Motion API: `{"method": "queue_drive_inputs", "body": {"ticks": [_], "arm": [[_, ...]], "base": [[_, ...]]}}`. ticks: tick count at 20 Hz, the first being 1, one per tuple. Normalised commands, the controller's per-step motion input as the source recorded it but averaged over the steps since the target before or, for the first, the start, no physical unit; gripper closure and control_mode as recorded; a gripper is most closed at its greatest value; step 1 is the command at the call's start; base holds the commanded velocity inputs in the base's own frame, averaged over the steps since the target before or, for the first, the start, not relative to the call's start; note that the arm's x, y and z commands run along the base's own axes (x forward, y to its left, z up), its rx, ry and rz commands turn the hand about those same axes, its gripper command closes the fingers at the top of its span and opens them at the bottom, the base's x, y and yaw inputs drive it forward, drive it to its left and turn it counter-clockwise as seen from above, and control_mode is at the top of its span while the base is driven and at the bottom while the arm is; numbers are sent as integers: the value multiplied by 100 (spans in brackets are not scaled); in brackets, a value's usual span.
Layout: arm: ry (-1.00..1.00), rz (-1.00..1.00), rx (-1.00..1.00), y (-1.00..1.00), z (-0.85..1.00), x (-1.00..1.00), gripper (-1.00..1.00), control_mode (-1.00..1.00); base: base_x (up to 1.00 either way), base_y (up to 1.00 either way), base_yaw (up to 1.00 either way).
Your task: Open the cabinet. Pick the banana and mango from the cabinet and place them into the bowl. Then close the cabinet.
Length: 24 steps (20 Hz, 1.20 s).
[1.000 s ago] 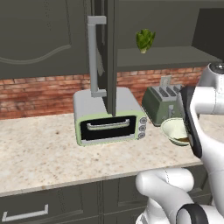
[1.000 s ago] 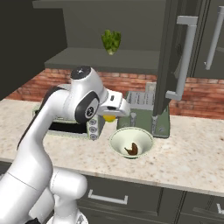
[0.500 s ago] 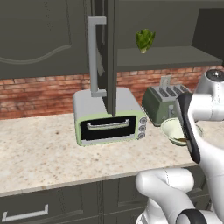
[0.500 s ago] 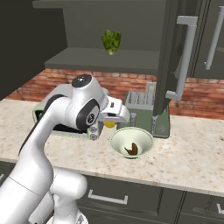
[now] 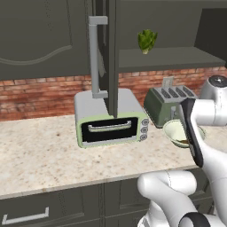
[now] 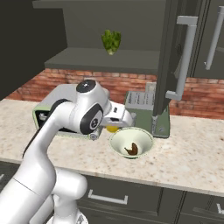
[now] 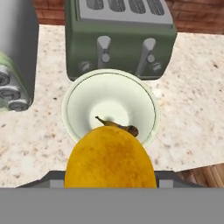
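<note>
The cabinet stands open, its door [image 5: 111,57] [image 6: 168,57] swung out edge-on with its long grey handle [image 5: 94,57]. On the counter in front of the toaster sits the pale bowl [image 6: 119,139] [image 7: 74,100] [image 5: 174,129]. The dark banana [image 6: 132,149] [image 7: 119,126] lies inside it. My gripper [image 6: 116,125] is shut on the yellow-orange mango [image 6: 112,128] [image 7: 109,159]. It holds the mango just above the bowl's near-left rim. In the hand view the mango sits between my fingertips.
A green lettuce head [image 5: 147,41] [image 6: 111,41] rests on the open cabinet shelf. The dark green toaster [image 5: 170,104] [image 7: 120,39] stands right behind the bowl. A pale green toaster oven [image 5: 111,117] [image 6: 43,116] is to its left, under the open door.
My hand has come down and a little toward the bowl, carrying the mango. The bowl, banana and cabinet door have not moved.
</note>
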Motion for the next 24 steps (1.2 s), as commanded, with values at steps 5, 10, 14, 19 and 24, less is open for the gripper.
{"method": "queue_drive_inputs", "body": {"ticks": [5, 10, 14, 19, 24], "arm": [[2, 0, 0, -10, -26, 12, 100, -100], [0, 0, 0, -2, -27, 19, 100, -100], [1, 0, 0, -1, -25, 19, 100, -100], [0, 0, 0, -5, -27, 15, 100, -100], [2, 0, 0, -13, -27, 15, 100, -100]], "base": [[0, 0, 0], [0, 0, 0], [0, 0, 0], [0, 0, 0], [0, 0, 0]]}}
